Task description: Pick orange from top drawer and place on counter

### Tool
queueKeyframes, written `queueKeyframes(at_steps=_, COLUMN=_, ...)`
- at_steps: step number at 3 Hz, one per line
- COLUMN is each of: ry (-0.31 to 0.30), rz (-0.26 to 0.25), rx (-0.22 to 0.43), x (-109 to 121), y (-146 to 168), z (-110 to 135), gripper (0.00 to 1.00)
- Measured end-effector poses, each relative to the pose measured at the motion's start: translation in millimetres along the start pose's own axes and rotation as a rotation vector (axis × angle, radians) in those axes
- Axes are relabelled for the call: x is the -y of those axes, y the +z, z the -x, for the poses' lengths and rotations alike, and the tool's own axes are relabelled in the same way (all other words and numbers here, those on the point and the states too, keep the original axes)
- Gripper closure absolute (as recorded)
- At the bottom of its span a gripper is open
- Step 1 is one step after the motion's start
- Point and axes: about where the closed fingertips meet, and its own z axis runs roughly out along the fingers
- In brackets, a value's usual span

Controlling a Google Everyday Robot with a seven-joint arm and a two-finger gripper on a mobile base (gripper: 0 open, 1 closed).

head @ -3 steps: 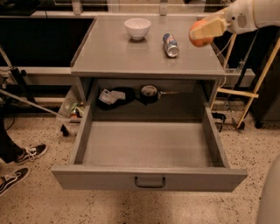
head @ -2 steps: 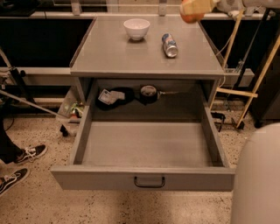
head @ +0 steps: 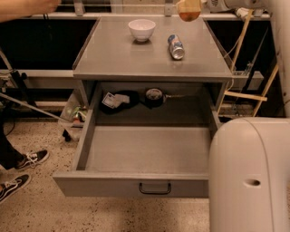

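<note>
The orange point(head: 190, 14) hangs over the counter's point(head: 122, 59) far right corner, clasped between the closed fingers of the gripper point(head: 188, 8). From where I sit, my set-down spot lies straight below, just beyond the can point(head: 176, 46), well behind the open top drawer point(head: 145, 183).

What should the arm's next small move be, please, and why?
Probably lower the gripper toward the counter. Its jaws hold the orange high, near the counter's far edge, and the top drawer lies open with a few things at its back. Bare surface shows to the right of the can, well away from the white bowl, so setting the orange down there looks safe.
</note>
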Motion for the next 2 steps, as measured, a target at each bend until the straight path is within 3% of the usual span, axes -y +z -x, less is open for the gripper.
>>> queueKeyframes(at_steps=1, ry=0.019, rz=-0.035, rx=-0.077, x=14.8, y=26.0, z=-41.3, gripper=1.0)
queueKeyframes(at_steps=2, ry=0.059, rz=-0.066, rx=-0.191, x=35.2, y=41.2, z=-113.2, gripper=1.0)
